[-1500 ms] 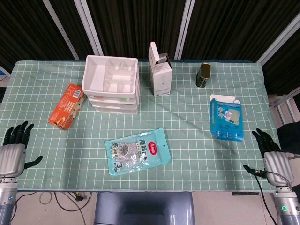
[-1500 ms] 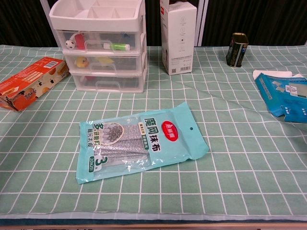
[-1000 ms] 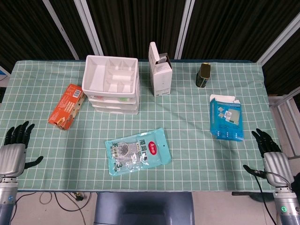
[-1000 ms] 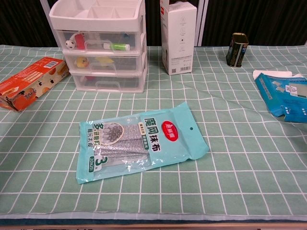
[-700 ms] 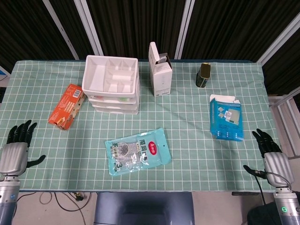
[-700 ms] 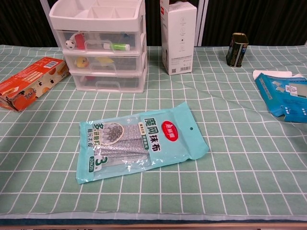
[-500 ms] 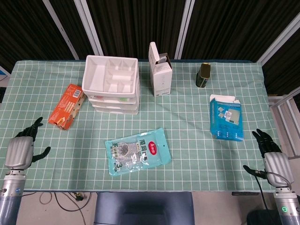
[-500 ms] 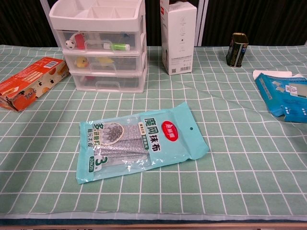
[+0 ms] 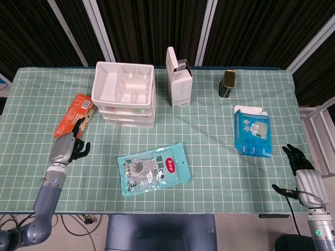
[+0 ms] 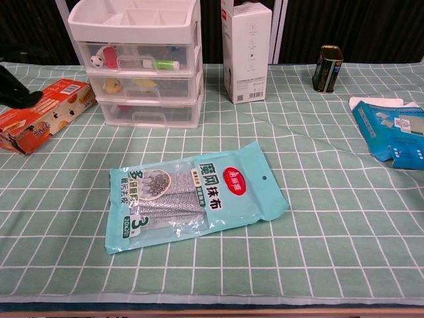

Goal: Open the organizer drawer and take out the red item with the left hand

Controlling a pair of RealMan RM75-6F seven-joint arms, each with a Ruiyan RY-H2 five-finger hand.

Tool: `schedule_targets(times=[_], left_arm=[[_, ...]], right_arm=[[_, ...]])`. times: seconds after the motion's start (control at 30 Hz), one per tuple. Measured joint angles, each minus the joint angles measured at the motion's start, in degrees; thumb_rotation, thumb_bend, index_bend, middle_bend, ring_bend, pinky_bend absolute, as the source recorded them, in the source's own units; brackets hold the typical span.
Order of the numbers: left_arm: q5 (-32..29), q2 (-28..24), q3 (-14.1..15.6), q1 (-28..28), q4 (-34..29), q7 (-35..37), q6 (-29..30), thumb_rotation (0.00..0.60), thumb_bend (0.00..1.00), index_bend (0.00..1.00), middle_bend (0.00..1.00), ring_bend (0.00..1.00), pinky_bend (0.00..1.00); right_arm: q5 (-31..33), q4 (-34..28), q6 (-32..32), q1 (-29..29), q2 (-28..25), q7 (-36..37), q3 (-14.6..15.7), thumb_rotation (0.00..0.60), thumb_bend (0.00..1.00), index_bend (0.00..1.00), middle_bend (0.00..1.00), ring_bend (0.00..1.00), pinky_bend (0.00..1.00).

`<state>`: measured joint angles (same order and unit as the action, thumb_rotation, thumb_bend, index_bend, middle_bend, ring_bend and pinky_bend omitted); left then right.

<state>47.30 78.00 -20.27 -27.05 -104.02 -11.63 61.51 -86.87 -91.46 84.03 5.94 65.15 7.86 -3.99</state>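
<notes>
Change: left hand (image 9: 67, 147) has come up from the near-left corner of the tabletop (image 9: 209, 172) and now hangs over the cloth just beside the near end of the orange box (image 9: 73, 117); only its dark fingertips (image 10: 10, 89) enter the chest view at the left edge.
Meaning: the reach toward the drawers seems to have begun, but nothing is opened yet.
Left hand: holds nothing, fingers loosely curled and apart.
Right hand (image 9: 306, 175): rests at the near-right corner, fingers spread, holding nothing.
Organizer (image 10: 142, 63): stands toward the far-left part of the tabletop, three clear drawers, all closed.
Red item (image 10: 110, 53): a small red piece appears behind the front of the top drawer, beside a ball-like toy; a dim reddish shape in the bottom drawer is too unclear to name.
Relation: the organizer lies beyond the left hand and toward the centre, with the orange box between them on the left; hand and drawers are a short way apart.
Next: likely the hand must carry past the box to a drawer handle (image 10: 136, 61) and pull.
</notes>
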Motion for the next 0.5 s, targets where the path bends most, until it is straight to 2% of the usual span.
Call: schedule_targets(times=[0.17, 0.27, 0.5], left_arm=[[-11.56, 2.45, -3.31, -5.64, 1.35, 1.25, -5.9, 0.6, 0.48, 0.02, 0.96, 0.92, 1.0], [-16.41, 4.02, -4.71, -8.95, 3.06, 2.09, -8.72, 0.6, 0.48, 0.02, 0.96, 0.92, 1.0], [-22.0, 6.8, -5.98, -13.8, 7.16, 3.63, -11.28, 0.6, 0.48, 0.02, 0.96, 0.93, 1.0]], right_arm=[[0.23, -0.13, -0.29, 0.07, -0.14, 0.31, -0.01, 0.6, 0.0, 0.0, 0.0, 0.0, 0.21], [0.4, -0.21, -0.5, 0.1, -0.2, 0.48, -0.03, 0.6, 0.0, 0.0, 0.0, 0.0, 0.21], [0.74, -0.35, -0.82, 0.17, -0.29, 0.6, -0.08, 0.6, 0.0, 0.0, 0.0, 0.0, 0.22]])
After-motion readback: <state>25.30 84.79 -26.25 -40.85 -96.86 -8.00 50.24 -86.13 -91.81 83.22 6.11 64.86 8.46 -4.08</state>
